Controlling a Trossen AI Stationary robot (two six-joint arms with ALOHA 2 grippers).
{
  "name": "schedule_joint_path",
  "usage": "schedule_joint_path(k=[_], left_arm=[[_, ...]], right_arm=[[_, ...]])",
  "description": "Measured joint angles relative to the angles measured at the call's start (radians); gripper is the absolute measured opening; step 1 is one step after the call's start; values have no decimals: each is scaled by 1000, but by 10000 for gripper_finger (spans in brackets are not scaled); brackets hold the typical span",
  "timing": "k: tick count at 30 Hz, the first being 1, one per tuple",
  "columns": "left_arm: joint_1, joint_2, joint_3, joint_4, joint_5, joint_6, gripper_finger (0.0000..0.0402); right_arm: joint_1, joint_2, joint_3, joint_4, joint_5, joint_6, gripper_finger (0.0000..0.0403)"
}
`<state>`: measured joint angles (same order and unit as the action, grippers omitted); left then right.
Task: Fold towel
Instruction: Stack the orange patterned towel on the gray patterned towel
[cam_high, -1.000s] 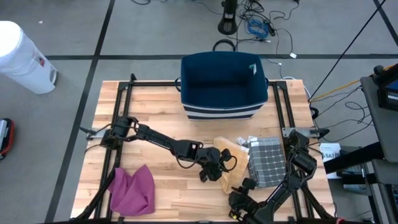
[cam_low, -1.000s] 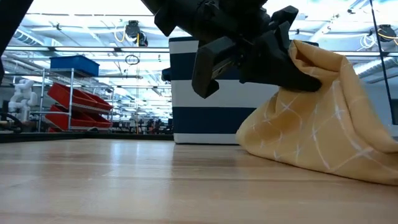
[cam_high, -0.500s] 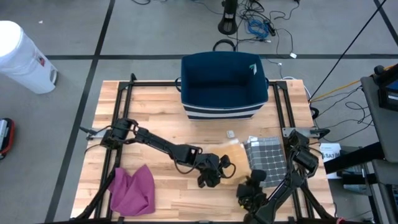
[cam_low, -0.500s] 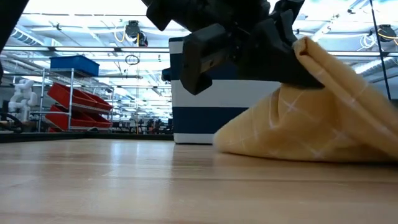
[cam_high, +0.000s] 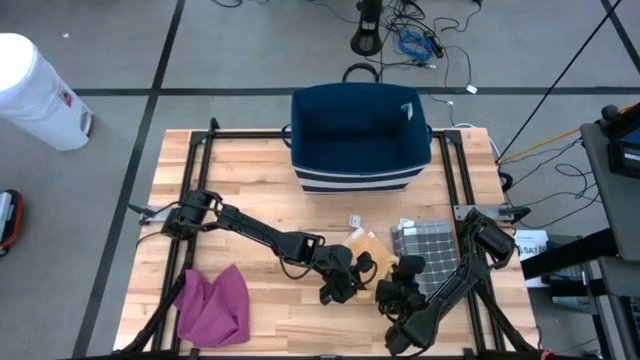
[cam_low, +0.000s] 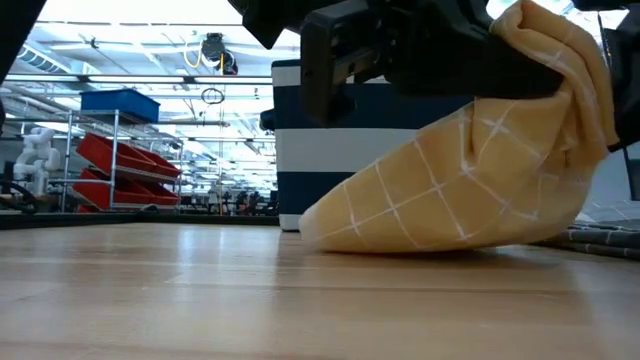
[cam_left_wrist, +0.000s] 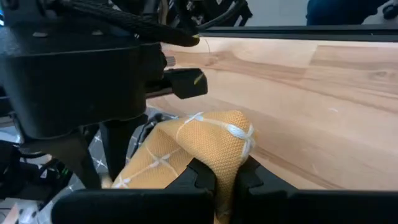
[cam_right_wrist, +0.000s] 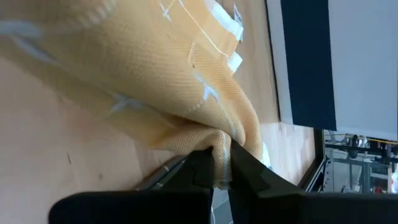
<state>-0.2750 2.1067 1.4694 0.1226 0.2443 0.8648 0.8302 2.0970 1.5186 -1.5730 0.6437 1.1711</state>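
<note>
I count three cloths on my table: one yellow towel (cam_high: 362, 247) at lower centre, one purple cloth (cam_high: 213, 304) at lower left, one grey checked cloth (cam_high: 428, 243) at lower right. One navy bin (cam_high: 360, 133) at upper centre, one white container (cam_high: 35, 92) at upper left, and perhaps one small tag (cam_high: 355, 221).

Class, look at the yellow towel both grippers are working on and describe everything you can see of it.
The yellow towel is a woven mustard-coloured cloth with a thin white grid of lines and small white tags at one edge. It is bunched and lifted: its lower part rests on the wooden table, its upper folds rise off it. The left gripper is shut on one fold and the right gripper is shut on another. It lies towards the table's right front, beside a grey checked towel and in front of the navy bin.
</note>
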Motion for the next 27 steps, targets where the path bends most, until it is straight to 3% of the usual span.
schedule_joint_path(k=[11,18,23,27], left_arm=[[10,78,0,26,19,-15,7],[14,149,0,180,16,8,9],[15,179,0,302,12,9,21],[23,181,0,349,13,7,23]], right_arm=[[68,-4,1,17,-21,-34,8],[129,-14,1,18,-30,-279,10],[135,-63,1,29,-149,-479,11],[135,-117,1,8,-207,-545,12]])
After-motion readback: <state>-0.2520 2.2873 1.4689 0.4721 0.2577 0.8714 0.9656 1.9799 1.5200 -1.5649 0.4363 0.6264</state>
